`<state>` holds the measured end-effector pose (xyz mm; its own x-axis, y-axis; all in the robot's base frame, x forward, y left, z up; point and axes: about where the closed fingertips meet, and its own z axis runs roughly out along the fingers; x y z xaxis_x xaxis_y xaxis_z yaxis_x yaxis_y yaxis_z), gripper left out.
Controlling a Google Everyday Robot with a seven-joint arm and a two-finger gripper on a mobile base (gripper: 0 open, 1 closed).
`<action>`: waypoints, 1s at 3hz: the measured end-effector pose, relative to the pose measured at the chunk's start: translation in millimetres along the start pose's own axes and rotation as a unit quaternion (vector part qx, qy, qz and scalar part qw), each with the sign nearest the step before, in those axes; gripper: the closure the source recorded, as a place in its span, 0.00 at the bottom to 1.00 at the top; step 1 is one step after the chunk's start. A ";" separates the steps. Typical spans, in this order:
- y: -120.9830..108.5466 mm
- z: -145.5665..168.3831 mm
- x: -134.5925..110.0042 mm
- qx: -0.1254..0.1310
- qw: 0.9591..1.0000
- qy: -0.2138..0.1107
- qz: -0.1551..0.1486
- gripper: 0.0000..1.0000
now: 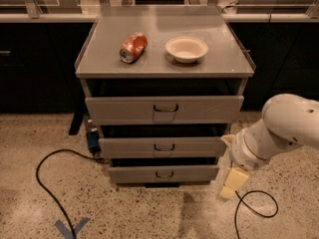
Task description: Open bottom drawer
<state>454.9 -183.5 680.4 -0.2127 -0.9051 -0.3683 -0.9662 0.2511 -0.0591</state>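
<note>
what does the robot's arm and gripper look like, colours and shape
The arm is a smooth white shell with a rounded, bulbous joint, narrowing to a ringed white section. The gripper, low beside the right end of the bottom drawer, is a pale cream, blocky piece. Small dark dots but no cables show on the arm.

The one camera looks steeply down from above and in front of the cabinet (159, 34), squarely facing its three fronts at middling range, taking in its top, the bottom drawer (134, 175) and the floor (129, 210), with the gripper (230, 185) low at right beside the cabinet.
</note>
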 end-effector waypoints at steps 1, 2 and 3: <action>-7.0 28.5 7.9 0.003 1.000 -0.016 0.002 0.00; -34.2 82.0 30.3 0.018 0.999 -0.023 0.027 0.00; -64.1 127.2 45.3 0.036 0.997 -0.034 0.062 0.00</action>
<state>525.7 -196.9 549.5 -0.3172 -0.8409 -0.4386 -0.9194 0.3861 -0.0754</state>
